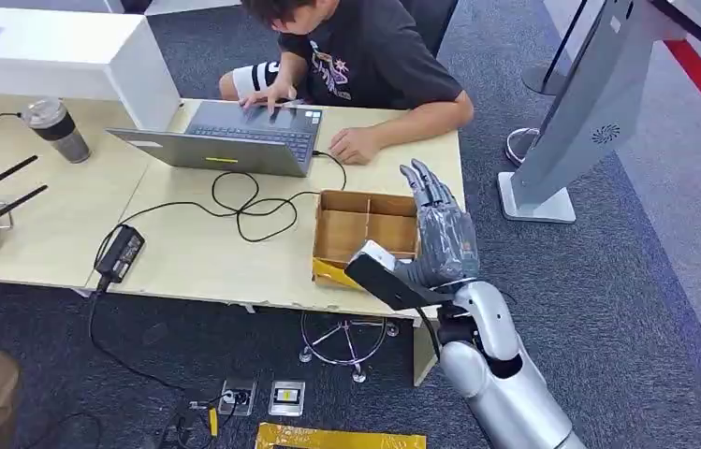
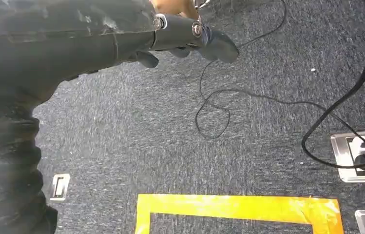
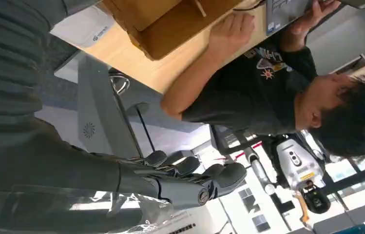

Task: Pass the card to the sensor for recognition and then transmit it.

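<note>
My right hand (image 1: 440, 229) is raised over the right end of the table, beside the cardboard box (image 1: 365, 224), with its fingers (image 3: 190, 178) stretched out and apart. A white card (image 1: 373, 252) shows at the box's front corner, right next to my wrist. In the right wrist view the card (image 3: 85, 27) lies beside the box (image 3: 165, 24); my thumb does not hold it. The grey sensor stand (image 1: 599, 112) rises on the carpet to the right of the table. My left hand (image 2: 190, 36) hangs over the carpet, holding nothing.
A person (image 1: 365, 56) sits at the far side of the table, typing on a laptop (image 1: 234, 136), one hand near the box. Black cables (image 1: 243, 201), a power brick (image 1: 122, 251) and a cup (image 1: 58, 129) lie on the table (image 1: 206, 253). Floor sockets (image 2: 360, 156) and yellow tape (image 2: 239, 207) mark the carpet.
</note>
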{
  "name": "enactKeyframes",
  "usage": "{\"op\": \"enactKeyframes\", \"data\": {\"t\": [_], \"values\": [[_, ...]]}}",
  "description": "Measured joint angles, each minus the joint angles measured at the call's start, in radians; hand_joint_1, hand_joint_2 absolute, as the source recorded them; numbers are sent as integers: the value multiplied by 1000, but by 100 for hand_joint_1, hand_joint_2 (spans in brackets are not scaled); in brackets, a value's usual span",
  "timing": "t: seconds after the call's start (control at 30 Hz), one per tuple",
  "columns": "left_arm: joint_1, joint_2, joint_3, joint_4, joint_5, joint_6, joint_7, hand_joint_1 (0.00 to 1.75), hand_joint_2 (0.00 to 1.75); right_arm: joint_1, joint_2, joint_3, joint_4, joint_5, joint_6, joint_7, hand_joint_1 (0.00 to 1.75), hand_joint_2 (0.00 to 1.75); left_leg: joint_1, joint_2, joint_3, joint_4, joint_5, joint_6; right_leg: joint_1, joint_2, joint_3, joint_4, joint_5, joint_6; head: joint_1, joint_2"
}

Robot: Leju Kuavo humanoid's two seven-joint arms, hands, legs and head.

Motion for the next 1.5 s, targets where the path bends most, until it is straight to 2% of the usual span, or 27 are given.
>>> {"op": "enactKeyframes", "data": {"t": [0.37,1.1,1.5], "values": [[-4,0,0,0,-11,-7,0,0,175,-20,2,4,87,21,-2,19,0,175,0,0,0,0,0,0,0,0,0,0,0,0,0,0],[-8,1,0,0,-8,-7,7,0,175,-4,-5,4,155,51,29,51,0,175,0,0,0,0,0,0,0,1,-1,0,0,0,0,0],[-5,1,0,0,2,-2,7,0,175,8,20,8,181,84,61,50,0,175,0,0,0,0,0,0,0,1,-1,0,0,0,0,0]]}}
